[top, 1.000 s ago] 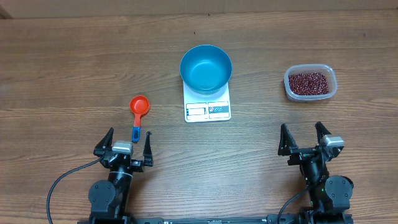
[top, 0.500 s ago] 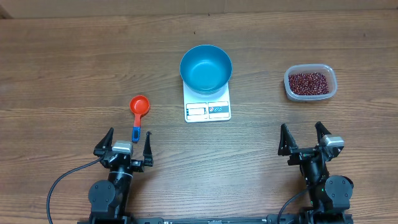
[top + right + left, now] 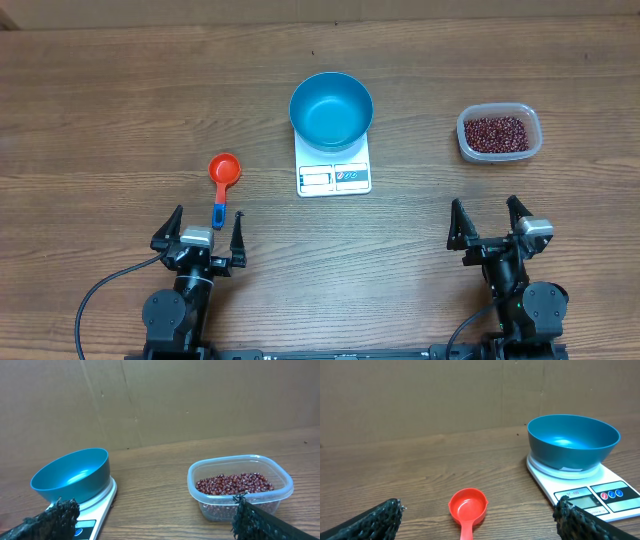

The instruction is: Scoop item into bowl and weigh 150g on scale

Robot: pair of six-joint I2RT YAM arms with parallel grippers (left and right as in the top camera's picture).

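Scoop [image 3: 223, 172] is lying just ahead of the left gripper [image 3: 208, 214], long axis running away from it and handle end reaching back between its wide-apart, empty jaws. The left arm is sitting nearer. Right gripper [image 3: 484, 205], likewise spread and empty, is facing beans [image 3: 494, 133] in the tub [image 3: 464, 142]. Bowl [image 3: 331, 108] is resting on the scale [image 3: 334, 178].

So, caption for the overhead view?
Empty blue bowl on white scale, red scoop, tub of beans; left tool and right tool open.

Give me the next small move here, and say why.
Probably lower the open left gripper onto the blue handle of the red scoop, lying just between its fingertips. The right gripper is empty too, the blue bowl sits empty on the scale, and the beans are all in the clear tub, so the scoop comes first.
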